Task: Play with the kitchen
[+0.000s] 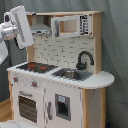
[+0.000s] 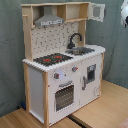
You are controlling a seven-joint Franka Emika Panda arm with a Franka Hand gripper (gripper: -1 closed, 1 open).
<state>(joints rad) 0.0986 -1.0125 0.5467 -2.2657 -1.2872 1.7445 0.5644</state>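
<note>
Your arm (image 1: 15,27) hangs high at the first exterior view's left, clear of the kitchen (image 1: 57,75); fingers can't be made out; kitchen stands centre, microwave door open, other doors shut, untouched; all play seems ahead.
</note>
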